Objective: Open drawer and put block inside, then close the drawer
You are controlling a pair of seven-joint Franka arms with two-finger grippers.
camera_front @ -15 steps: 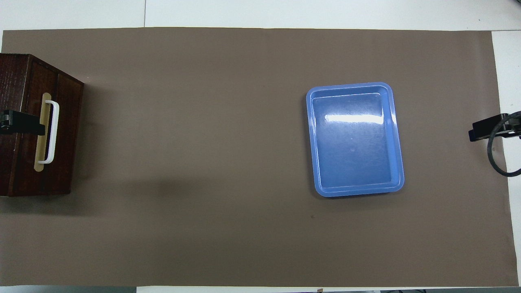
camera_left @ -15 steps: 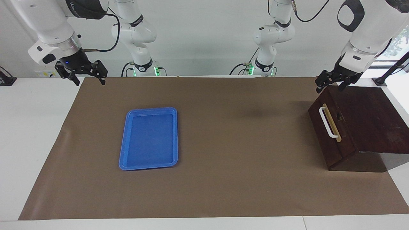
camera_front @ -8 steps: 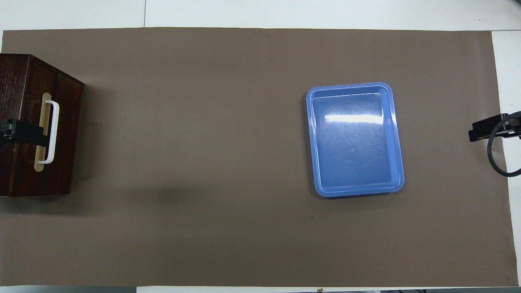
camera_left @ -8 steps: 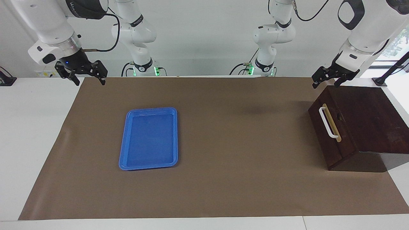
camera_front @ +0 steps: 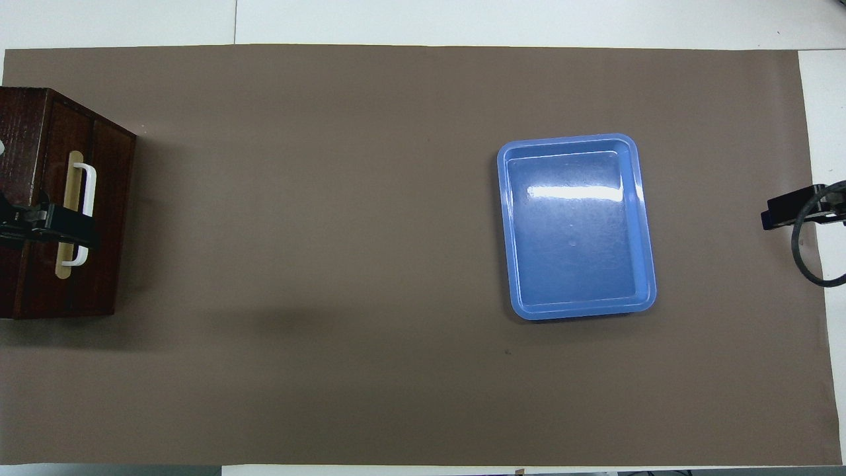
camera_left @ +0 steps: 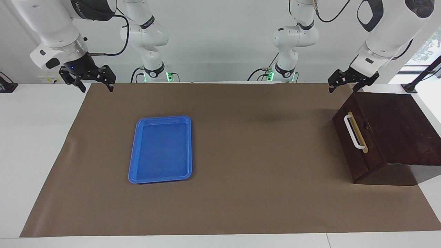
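No text can be read with any certainty; a dark band on the right arm's upper link [camera_left: 91, 7] carries pale lettering, too small and cut off to make out; nothing else bears a label.

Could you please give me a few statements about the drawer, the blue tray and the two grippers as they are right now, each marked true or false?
1. The drawer is shut in its wooden box. True.
2. A yellow block lies in the blue tray. False: the tray holds nothing, and no block shows in either view.
3. The left gripper grips the white handle. False: it hangs open in the air above the box's edge, clear of the handle.
4. The right gripper is open, over the mat's edge at the right arm's end. True.
5. The tray stands on the box. False: it lies on the mat, apart from it.
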